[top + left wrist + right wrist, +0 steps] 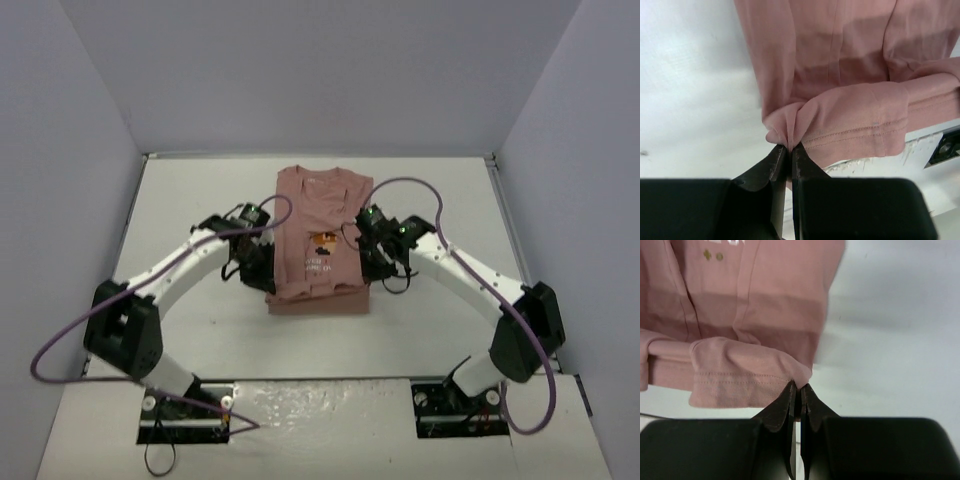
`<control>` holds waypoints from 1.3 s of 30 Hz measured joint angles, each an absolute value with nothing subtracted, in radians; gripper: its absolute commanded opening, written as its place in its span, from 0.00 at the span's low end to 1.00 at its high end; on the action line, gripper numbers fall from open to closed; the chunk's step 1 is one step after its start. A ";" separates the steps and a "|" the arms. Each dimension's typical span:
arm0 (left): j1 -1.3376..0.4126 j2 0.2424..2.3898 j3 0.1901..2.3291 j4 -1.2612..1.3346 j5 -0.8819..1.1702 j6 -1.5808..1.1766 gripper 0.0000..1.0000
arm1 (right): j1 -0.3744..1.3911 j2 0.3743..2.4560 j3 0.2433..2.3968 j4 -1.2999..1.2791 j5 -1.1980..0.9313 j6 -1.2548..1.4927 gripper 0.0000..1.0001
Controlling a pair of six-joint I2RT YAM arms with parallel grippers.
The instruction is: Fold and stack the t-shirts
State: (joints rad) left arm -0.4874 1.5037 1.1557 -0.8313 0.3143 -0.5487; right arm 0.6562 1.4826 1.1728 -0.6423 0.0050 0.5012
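Both left hand (789, 148) and right hand (800, 386) pinch the t-shirt (318, 212) hem, purple cables (405, 180) looping nearby

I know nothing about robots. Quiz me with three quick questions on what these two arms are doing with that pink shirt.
1. True or false: the left hand and right hand are both shut on the t-shirt.
2. The shirt's chest graphic is: A) facing up, B) hidden underneath, C) covered by an arm.
3. Fill in: the shirt rests on a ___ table.
Key: 1 true; 2 A; 3 white.
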 measured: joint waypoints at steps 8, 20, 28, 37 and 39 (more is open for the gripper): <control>-0.390 1.747 1.430 -0.843 0.295 -0.451 0.00 | 0.568 1.679 1.390 -0.644 0.027 0.372 0.00; -0.365 1.989 1.702 -0.855 0.249 -0.389 0.00 | 0.500 1.924 1.569 -0.633 0.036 0.278 0.00; -0.365 2.080 1.768 -0.857 0.246 -0.381 0.05 | 0.480 1.948 1.569 -0.617 0.032 0.267 0.01; -0.357 2.101 1.825 -0.872 0.199 -0.380 0.49 | 0.442 1.998 1.607 -0.617 0.038 0.249 0.33; -0.352 2.101 1.863 -0.876 0.181 -0.377 0.52 | 0.432 2.013 1.634 -0.621 0.038 0.243 0.35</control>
State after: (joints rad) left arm -0.3515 2.1010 1.8630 -0.8765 0.1807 -0.3767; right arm 0.4322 2.0133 1.6344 -0.6207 0.0380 0.2429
